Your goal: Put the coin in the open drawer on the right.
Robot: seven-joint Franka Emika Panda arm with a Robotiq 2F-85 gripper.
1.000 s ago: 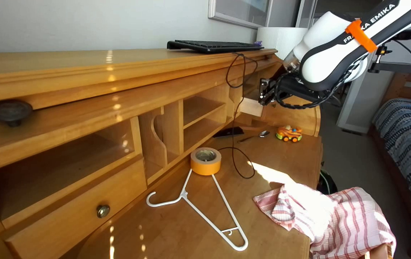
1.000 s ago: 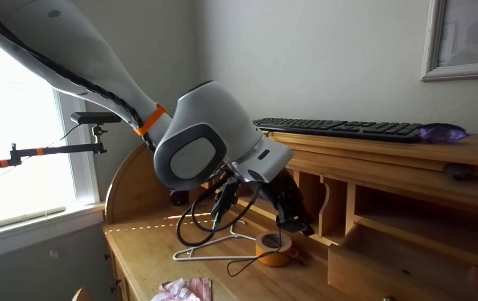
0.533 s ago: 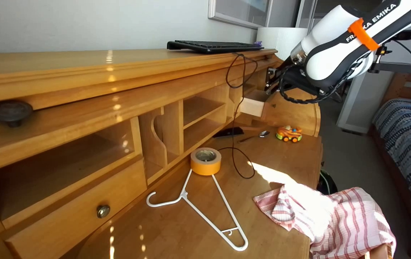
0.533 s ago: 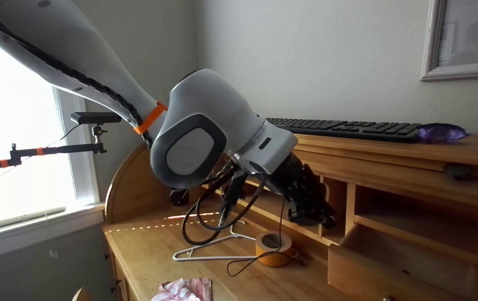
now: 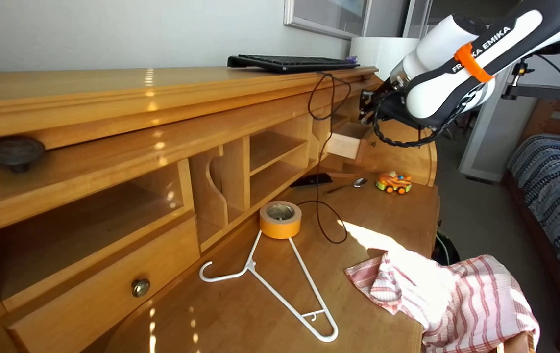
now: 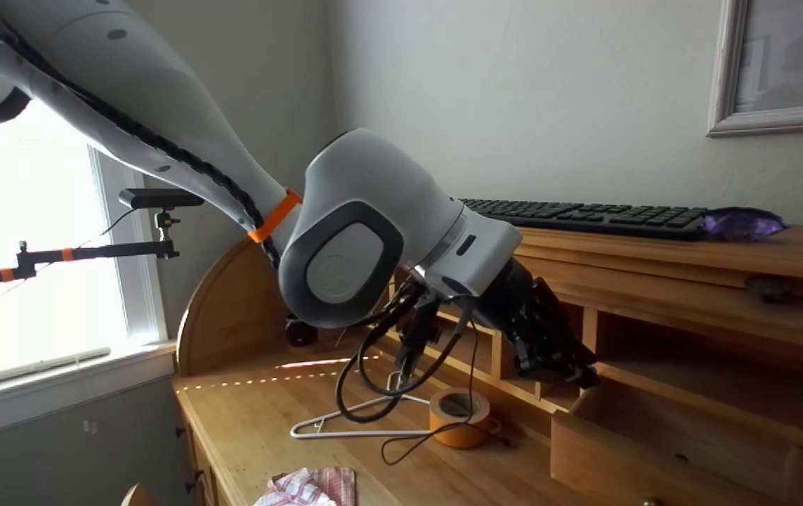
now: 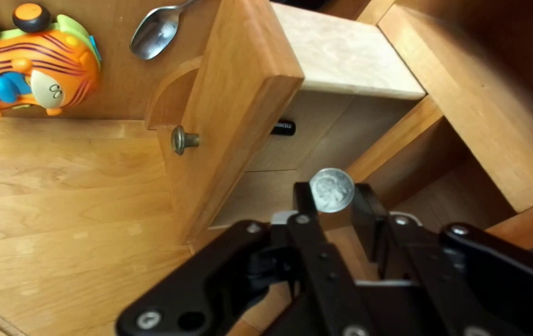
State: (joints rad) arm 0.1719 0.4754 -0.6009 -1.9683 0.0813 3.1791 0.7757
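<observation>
Hand [image 5: 365, 109] above open drawer [image 5: 344, 146]; tape [image 5: 280, 227], hanger [image 5: 278, 293]

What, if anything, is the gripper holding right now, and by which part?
The coin: the gripper pinches it at its tip by opposite sides of the rim, one flat face showing in the wrist view.

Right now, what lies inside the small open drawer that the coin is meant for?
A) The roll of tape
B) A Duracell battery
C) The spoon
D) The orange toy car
B: the wrist view shows the black Duracell battery, its lettering partly cut off, inside the small open drawer, while the gripper holds the coin.
</observation>
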